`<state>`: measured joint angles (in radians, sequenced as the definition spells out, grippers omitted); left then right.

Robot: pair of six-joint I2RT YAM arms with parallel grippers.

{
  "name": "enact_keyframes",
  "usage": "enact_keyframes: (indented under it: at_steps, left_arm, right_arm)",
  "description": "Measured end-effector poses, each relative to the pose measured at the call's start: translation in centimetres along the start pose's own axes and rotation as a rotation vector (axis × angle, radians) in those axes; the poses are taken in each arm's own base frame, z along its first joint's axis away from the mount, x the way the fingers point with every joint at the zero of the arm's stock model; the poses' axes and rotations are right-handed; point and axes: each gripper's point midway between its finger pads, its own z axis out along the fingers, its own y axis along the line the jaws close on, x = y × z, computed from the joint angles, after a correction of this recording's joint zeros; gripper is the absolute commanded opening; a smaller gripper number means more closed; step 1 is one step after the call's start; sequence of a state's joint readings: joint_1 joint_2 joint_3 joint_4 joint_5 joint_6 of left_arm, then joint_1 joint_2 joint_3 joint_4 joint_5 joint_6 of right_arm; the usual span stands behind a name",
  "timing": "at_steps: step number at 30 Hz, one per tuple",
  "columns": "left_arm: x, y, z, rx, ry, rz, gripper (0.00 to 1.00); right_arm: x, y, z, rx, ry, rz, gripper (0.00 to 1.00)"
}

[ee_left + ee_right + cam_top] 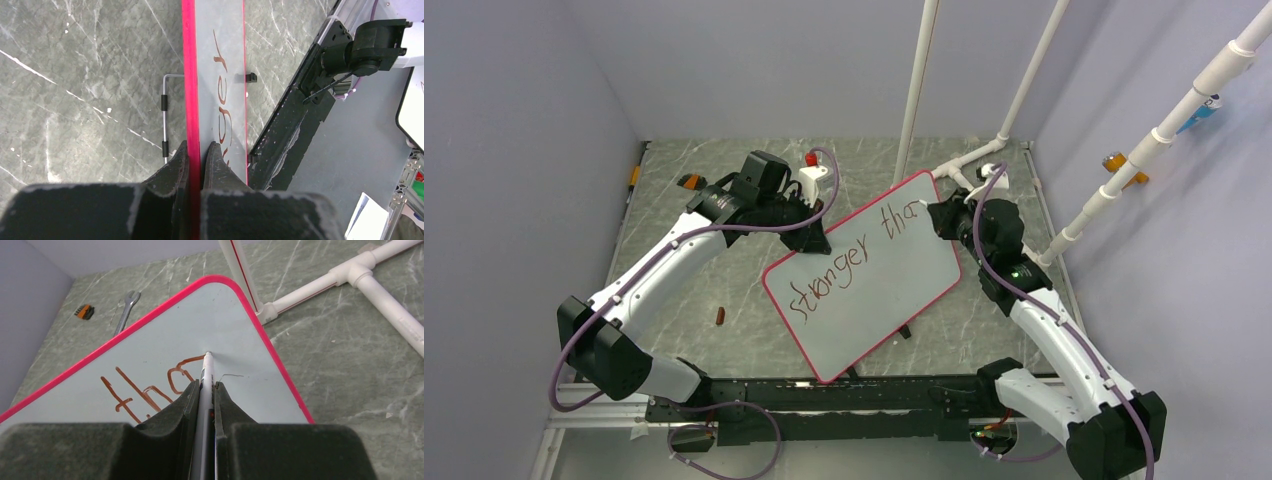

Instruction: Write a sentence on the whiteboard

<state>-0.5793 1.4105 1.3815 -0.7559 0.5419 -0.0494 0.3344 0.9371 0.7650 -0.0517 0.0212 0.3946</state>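
My right gripper (204, 390) is clamped on the marker (206, 371), its tip on the whiteboard (894, 300) at frame centre. My left gripper (200, 152) pinches the board's edge. The sentence (839, 272) reads "stronger tha"; I judge the second word unfinished, with the remainder to be written.

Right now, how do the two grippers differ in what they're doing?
The left gripper pinches the whiteboard by its pink rim; the right gripper pinches a slim white marker. The left gripper sits at the board's edge; the right gripper hangs over the board's face by the unfinished sentence, marker tip at the surface. Both are shut on something.
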Motion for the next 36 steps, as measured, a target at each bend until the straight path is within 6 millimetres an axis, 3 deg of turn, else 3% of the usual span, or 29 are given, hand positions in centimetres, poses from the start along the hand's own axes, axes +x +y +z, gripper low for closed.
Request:
enact_keyframes:
  at_steps: [8, 18, 36]
  left_arm:
    - [-0.1, -0.1, 0.1, 0.005, -0.003, 0.004, 0.00]
    - [-0.1, -0.1, 0.1, 0.005, -0.003, 0.004, 0.00]
    - [-0.1, -0.2, 0.1, 0.005, -0.003, 0.005, 0.00]
  right_arm:
    - [-0.9, -0.3, -0.3, 0.025, -0.008, -0.027, 0.00]
    - [-2.1, 1.1, -1.3, -0.028, -0.016, -0.035, 0.00]
    - [-1.7, 2.0, 0.2, -0.067, 0.036, -0.036, 0.00]
